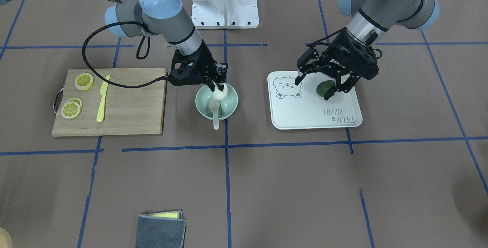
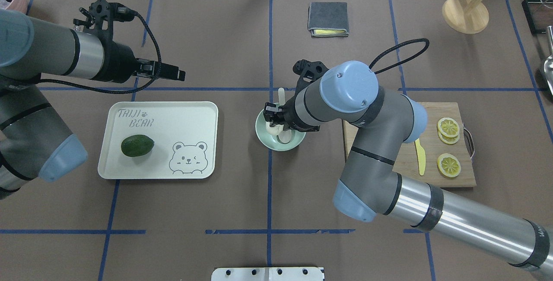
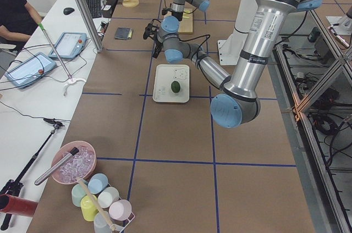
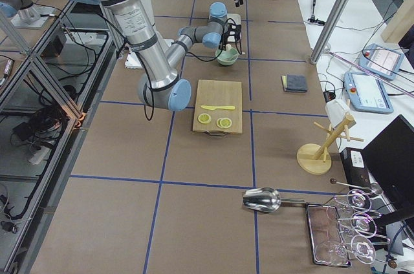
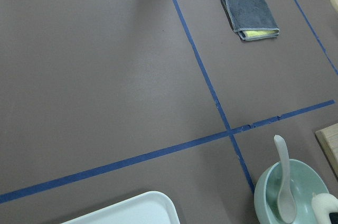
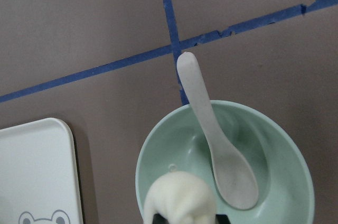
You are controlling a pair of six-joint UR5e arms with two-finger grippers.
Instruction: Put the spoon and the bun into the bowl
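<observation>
The spoon [image 6: 219,145] already lay in the mint-green bowl [image 6: 288,150], with its scoop down on the floor and its handle leaning out over the rim, so that half of the job looked done. The right end effector [image 1: 217,88] was pinched narrow on the steamed bun [image 1: 221,93], holding it within the bowl's outline just beside the spoon (whether the bun touched the bowl's floor or hung a little above it, the views did not settle). What seemed left was to let the bun go and lift away cleanly, without dragging it back out or knocking the spoon. The left end effector [image 1: 316,87] stood spread wide and empty high up, just past the edge of the white bear tray [image 1: 305,116], taking no part in the work on the desk.
</observation>
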